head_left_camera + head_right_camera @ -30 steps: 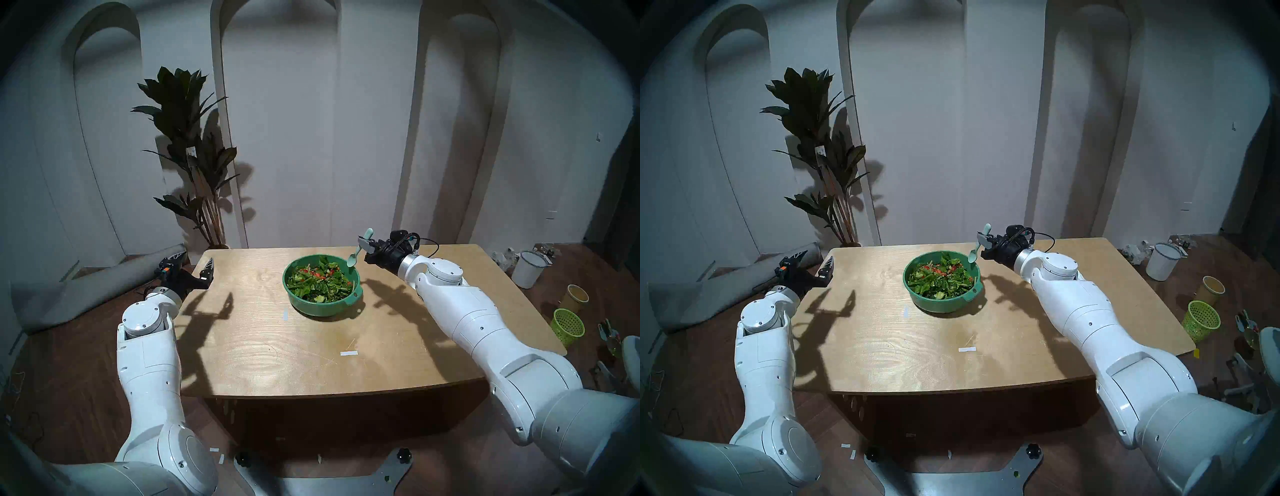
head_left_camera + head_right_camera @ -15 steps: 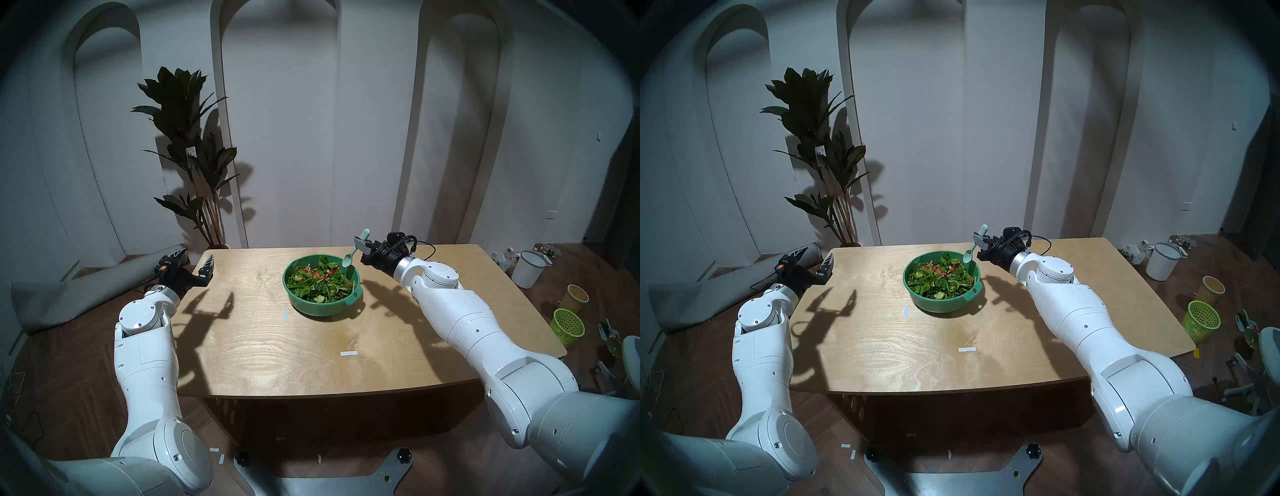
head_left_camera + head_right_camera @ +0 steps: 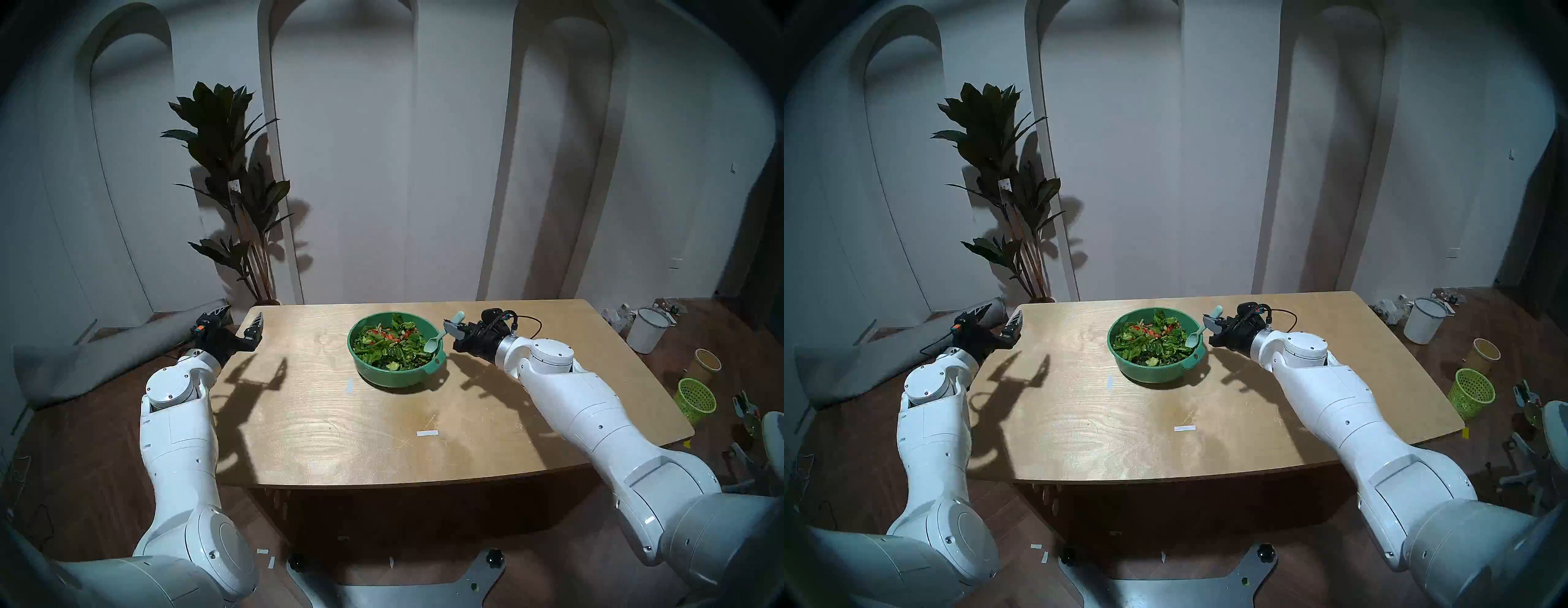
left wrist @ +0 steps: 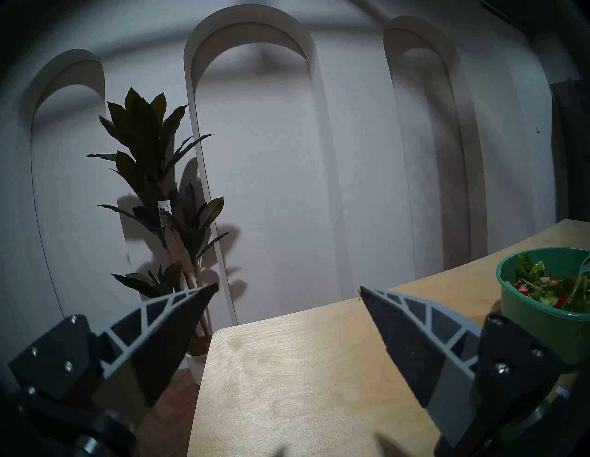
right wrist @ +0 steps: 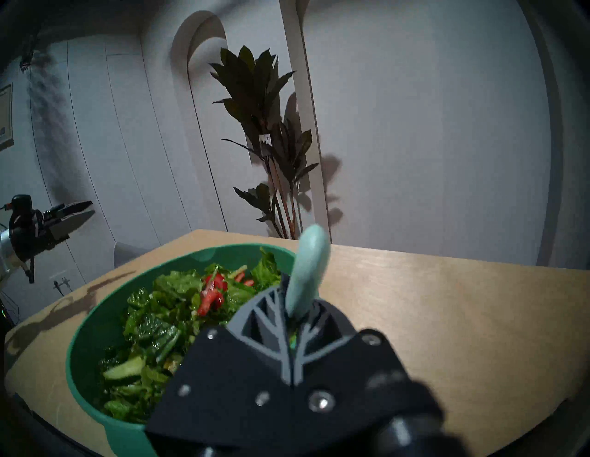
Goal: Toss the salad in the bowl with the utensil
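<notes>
Now right gripper (image 3: 453,330) clenched on spoon (image 3: 441,338), head over salad (image 3: 388,346) in bowl (image 3: 392,377); left gripper (image 3: 237,322) released, empty.

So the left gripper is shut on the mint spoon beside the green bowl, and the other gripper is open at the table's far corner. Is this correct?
Not quite: the sides are swapped. The right gripper is shut on the mint spoon, its fingers pinching the handle in the right wrist view. The spoon's head sits at the green bowl's rim. The left gripper is the open one at the table's far corner, as the head view shows.
</notes>
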